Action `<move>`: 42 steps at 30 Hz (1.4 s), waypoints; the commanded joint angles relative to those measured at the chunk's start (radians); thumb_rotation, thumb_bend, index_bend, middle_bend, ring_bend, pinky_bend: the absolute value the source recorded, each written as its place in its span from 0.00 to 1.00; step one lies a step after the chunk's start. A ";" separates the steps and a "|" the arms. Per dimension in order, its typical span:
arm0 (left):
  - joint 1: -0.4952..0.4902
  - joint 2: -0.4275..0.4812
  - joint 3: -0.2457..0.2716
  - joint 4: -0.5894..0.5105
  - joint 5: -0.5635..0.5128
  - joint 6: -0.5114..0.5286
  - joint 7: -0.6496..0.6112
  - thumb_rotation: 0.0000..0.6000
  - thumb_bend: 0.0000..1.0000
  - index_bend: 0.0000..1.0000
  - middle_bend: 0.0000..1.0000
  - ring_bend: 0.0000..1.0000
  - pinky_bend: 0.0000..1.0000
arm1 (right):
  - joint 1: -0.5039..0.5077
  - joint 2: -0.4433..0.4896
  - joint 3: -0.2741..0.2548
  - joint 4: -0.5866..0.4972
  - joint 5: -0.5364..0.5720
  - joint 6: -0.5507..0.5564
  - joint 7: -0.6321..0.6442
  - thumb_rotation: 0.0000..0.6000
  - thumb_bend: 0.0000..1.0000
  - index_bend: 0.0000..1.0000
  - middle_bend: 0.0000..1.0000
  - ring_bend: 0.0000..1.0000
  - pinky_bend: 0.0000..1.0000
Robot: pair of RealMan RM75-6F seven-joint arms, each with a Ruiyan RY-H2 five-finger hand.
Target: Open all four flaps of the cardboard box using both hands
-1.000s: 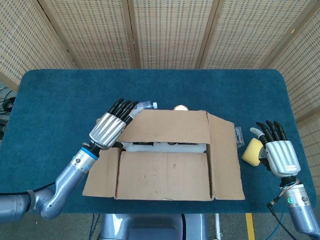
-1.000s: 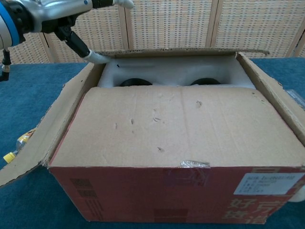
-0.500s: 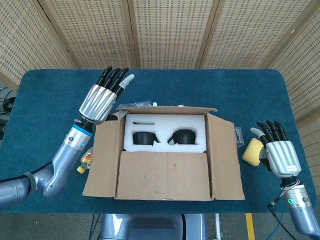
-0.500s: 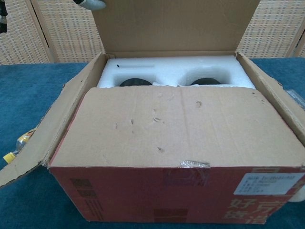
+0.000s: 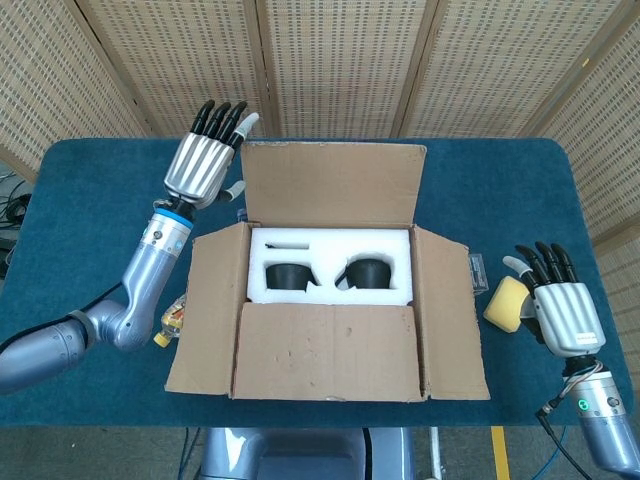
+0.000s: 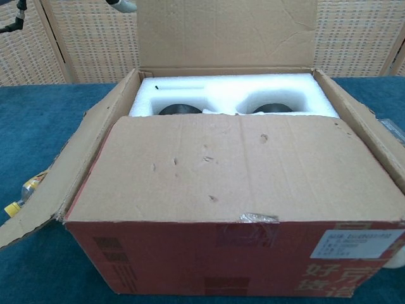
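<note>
Cardboard box (image 6: pixel 234 183) red-fronted with unreadable Chinese print, white label (image 6: pixel 358 243) illegible, left hand (image 5: pixel 206 160) and right hand (image 5: pixel 560 305) fingers spread, empty.

One cardboard box (image 5: pixel 330 300), two black cups (image 5: pixel 287 276), one yellow sponge (image 5: pixel 503 302), two hands (image 5: pixel 204 160).
</note>
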 commanded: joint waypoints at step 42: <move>0.188 0.298 0.109 -0.515 0.143 -0.221 -0.526 0.24 0.17 0.33 0.00 0.00 0.00 | -0.009 -0.010 -0.012 -0.009 -0.014 0.001 0.001 1.00 1.00 0.19 0.13 0.00 0.00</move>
